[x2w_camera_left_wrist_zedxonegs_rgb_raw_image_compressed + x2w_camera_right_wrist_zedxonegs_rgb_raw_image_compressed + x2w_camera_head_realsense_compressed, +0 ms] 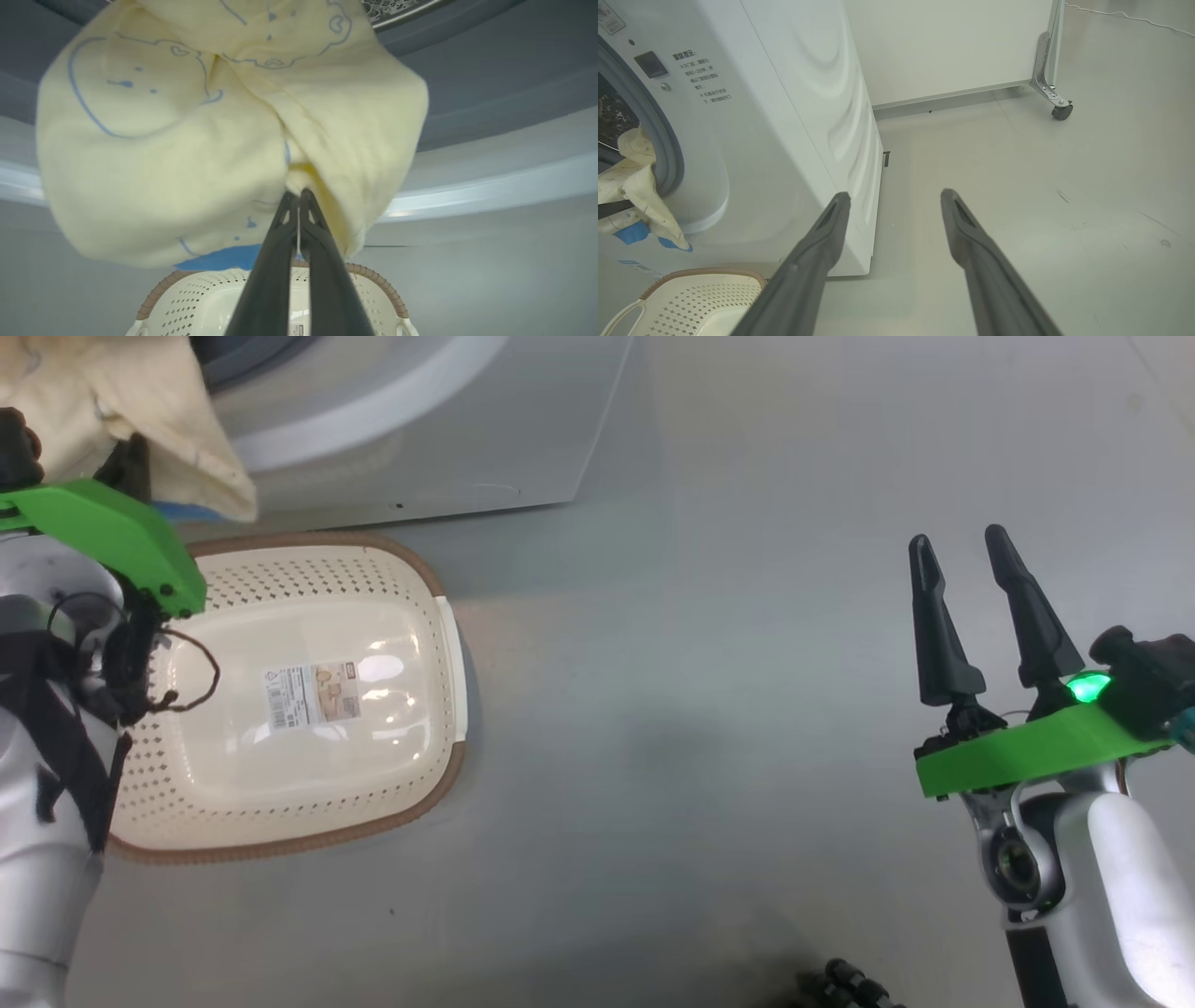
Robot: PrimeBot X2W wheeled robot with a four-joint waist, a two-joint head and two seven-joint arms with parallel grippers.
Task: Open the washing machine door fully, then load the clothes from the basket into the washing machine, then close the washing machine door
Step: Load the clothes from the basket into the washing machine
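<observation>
The left gripper [299,200] is clenched on a cream-yellow garment [187,140] at the mouth of the washing machine [784,116], above the basket [308,840] standing before it. The basket looks empty, so this is probably the last piece; dropping it inside and closing the door remain. The right gripper [959,535] hangs spread.

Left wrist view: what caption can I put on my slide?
Shut jaws hold a cream-yellow garment in front of the washing machine, the basket showing underneath.

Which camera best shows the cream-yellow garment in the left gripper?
Left wrist view: the soft cream-yellow garment with blue outlines looms large, pinched in the shut left gripper. Head view catches one corner; right wrist view shows it small at the white washing machine's opening.
</observation>
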